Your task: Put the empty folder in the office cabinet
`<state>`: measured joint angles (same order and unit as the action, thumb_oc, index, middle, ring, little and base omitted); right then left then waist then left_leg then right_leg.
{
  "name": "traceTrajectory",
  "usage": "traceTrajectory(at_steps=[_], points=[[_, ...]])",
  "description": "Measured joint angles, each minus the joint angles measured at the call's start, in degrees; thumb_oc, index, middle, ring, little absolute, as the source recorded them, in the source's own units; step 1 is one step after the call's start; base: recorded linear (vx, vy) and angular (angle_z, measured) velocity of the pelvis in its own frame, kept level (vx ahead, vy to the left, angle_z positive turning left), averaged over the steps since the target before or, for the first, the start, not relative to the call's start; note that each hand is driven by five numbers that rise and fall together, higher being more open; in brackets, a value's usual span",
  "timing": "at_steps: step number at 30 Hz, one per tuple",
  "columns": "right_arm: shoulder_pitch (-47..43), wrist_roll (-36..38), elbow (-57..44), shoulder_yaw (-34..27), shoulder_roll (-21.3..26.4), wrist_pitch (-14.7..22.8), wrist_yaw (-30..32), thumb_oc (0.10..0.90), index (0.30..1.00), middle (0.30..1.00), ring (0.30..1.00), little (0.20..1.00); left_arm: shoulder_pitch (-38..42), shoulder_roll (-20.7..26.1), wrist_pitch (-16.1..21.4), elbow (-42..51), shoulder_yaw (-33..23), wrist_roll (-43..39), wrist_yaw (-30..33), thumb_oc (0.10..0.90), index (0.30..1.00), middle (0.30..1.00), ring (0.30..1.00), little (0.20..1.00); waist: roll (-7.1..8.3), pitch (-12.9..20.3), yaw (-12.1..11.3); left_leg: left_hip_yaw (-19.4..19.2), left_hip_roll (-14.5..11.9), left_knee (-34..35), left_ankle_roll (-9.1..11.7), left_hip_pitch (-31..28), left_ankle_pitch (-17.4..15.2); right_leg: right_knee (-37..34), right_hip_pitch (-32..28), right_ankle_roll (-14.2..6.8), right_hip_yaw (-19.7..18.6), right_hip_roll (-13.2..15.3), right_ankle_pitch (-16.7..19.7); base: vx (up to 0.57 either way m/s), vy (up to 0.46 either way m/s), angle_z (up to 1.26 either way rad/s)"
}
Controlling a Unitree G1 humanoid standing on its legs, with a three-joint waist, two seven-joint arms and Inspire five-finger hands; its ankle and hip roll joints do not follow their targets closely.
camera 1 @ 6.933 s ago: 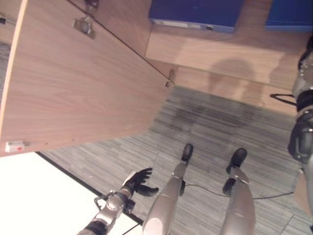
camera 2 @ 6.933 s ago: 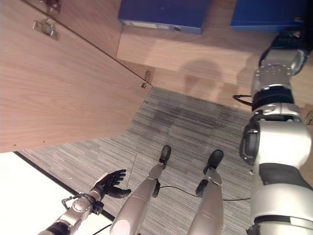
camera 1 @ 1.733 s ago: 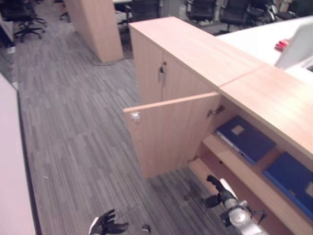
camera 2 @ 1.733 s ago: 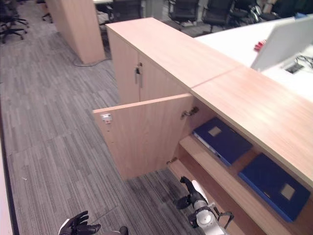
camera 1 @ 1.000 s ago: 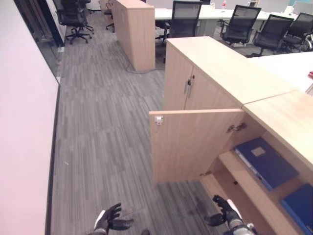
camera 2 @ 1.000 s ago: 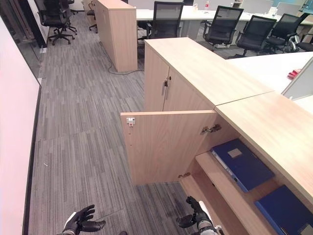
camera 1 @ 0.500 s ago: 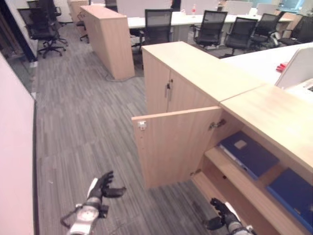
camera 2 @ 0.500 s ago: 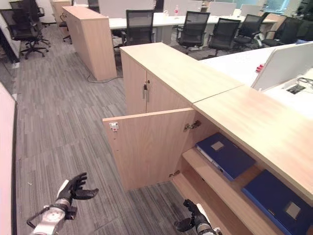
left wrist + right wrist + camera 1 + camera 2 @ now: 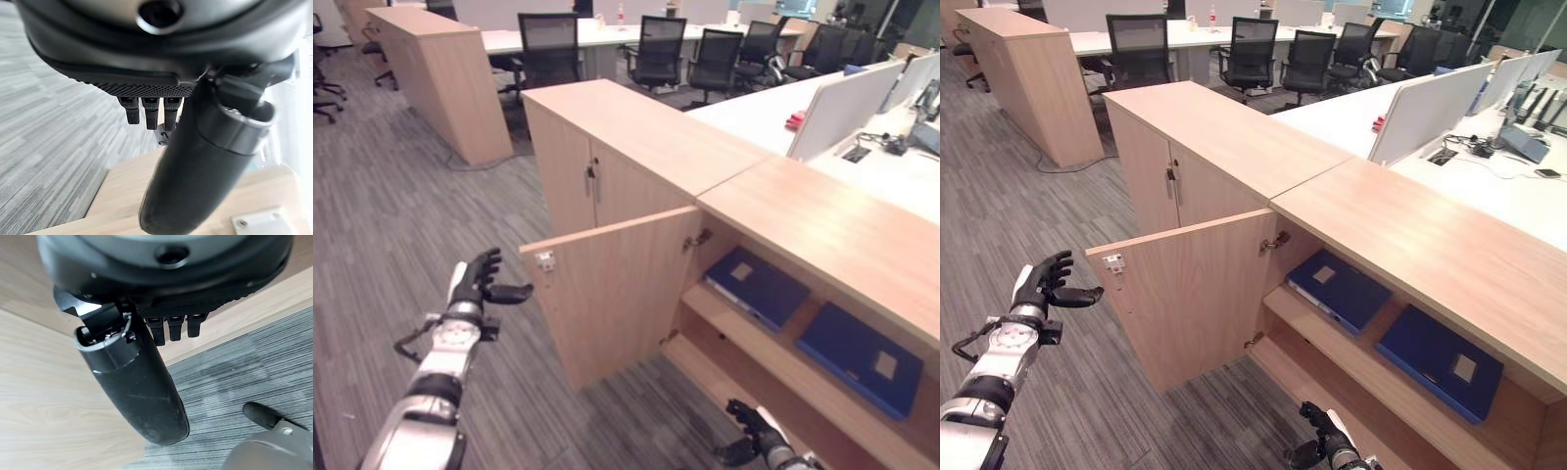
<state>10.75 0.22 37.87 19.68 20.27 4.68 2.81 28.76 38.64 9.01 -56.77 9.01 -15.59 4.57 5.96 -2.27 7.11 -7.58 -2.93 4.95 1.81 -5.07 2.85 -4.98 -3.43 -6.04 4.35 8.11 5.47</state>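
Observation:
Two blue folders lie flat on the upper shelf of the open office cabinet: one folder near the hinge side, the other folder further right. The cabinet door stands swung out towards me. My left hand is raised, open and empty, just left of the door's free edge, apart from it. Low down in front of the lower shelf hangs my right hand, also open and empty. In the left wrist view the hand shows straight fingers above the door's top edge.
A second closed cabinet adjoins on the left. Office chairs and white desks stand behind. Another wooden cabinet stands far left. Grey carpet spreads to the left of the door.
The camera has swung. My left arm has risen from low by the floor up to the level of the door's free edge. The right hand stays low.

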Motion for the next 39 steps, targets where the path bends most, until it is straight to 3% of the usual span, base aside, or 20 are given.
traceTrajectory(at_steps=[9,12,18,19,25,30,33,39], points=[[-0.2,0.0,0.0,2.1,-0.1,0.1,-1.0,0.8,0.9,0.9,0.9,0.9,2.2,0.3,-0.2,-1.5,4.3,0.0,-0.4,0.8,0.9,0.9,0.9,0.9,1.53,0.5,1.5,-2.2,0.0,0.0,-0.1,-0.2,-0.2,0.0,0.9,-0.4,-2.2,0.0,0.6,0.0,0.012,-0.13],[0.0,0.0,0.0,2.1,-0.2,0.1,-1.0,0.8,0.9,0.9,0.9,0.9,2.2,-2.5,-0.2,-0.9,4.4,-1.1,0.2,0.8,0.9,0.9,0.9,0.9,1.52,0.5,2.1,-2.3,0.0,0.0,-0.1,-0.3,-0.2,0.0,0.9,-0.5,-2.3,0.0,0.7,0.0,0.0,0.0],[0.0,-0.1,0.1,2.1,-0.3,0.1,-0.8,0.8,0.9,0.9,0.9,0.9,1.0,-5.3,-0.4,3.0,6.1,-2.2,1.2,0.8,0.9,0.9,0.9,0.9,1.39,0.4,0.2,-1.8,0.1,0.0,-0.1,-0.2,-0.1,0.0,0.8,-0.5,-1.8,0.1,0.7,-0.01,-0.008,0.06],[0.0,-0.3,0.1,2.1,-0.4,0.1,-0.7,0.8,0.9,0.9,0.9,0.9,-3.4,-7.3,-0.2,10.6,5.9,-4.4,1.9,0.8,0.9,0.9,0.9,0.9,1.16,0.2,-1.4,-1.0,0.3,0.0,-0.1,-0.1,-0.1,0.0,0.4,-0.6,-0.8,0.4,0.6,-0.03,-0.01,0.24],[0.0,-1.3,0.1,1.8,-1.3,0.0,0.1,0.8,0.9,0.9,0.9,0.9,-14.8,-11.9,1.1,25.7,7.8,-6.7,-0.5,0.8,0.9,0.9,0.9,0.9,0.33,-0.4,-4.4,0.8,0.9,0.0,-0.3,0.0,0.0,0.0,-0.4,-0.7,1.1,1.0,0.2,-0.02,-0.012,0.18],[0.4,-2.3,0.1,0.7,-2.0,-0.5,0.3,0.8,0.9,0.9,0.9,0.9,-28.7,-10.6,1.0,43.8,9.7,-8.6,-7.5,0.8,0.9,0.9,0.9,0.9,-1.01,-1.8,-5.7,2.1,1.2,0.0,-0.2,0.1,0.0,0.0,-1.2,-0.8,2.5,1.4,-0.2,-0.01,-0.014,0.12],[0.4,-2.3,0.2,-1.5,-2.4,-0.9,0.5,0.8,0.9,0.9,0.9,0.9,-35.2,-10.4,0.9,48.6,10.6,-9.0,-13.1,0.8,0.9,0.9,0.9,0.9,-2.02,-2.3,-5.8,2.3,1.2,0.0,-0.4,0.0,0.1,-0.1,-1.2,-0.7,2.7,1.3,-0.5,-0.01,0.0,0.05],[-1.1,-2.2,1.2,-3.3,-3.0,-1.3,1.1,0.8,0.9,0.9,0.9,0.9,-40.1,-10.3,-1.7,51.6,11.5,-11.2,-17.5,0.8,0.9,0.9,0.9,0.9,-2.89,-4.3,-6.0,2.1,0.9,0.0,-0.5,0.6,0.5,1.5,0.4,-0.7,2.7,1.2,-0.6,-0.11,-0.011,-0.02]])
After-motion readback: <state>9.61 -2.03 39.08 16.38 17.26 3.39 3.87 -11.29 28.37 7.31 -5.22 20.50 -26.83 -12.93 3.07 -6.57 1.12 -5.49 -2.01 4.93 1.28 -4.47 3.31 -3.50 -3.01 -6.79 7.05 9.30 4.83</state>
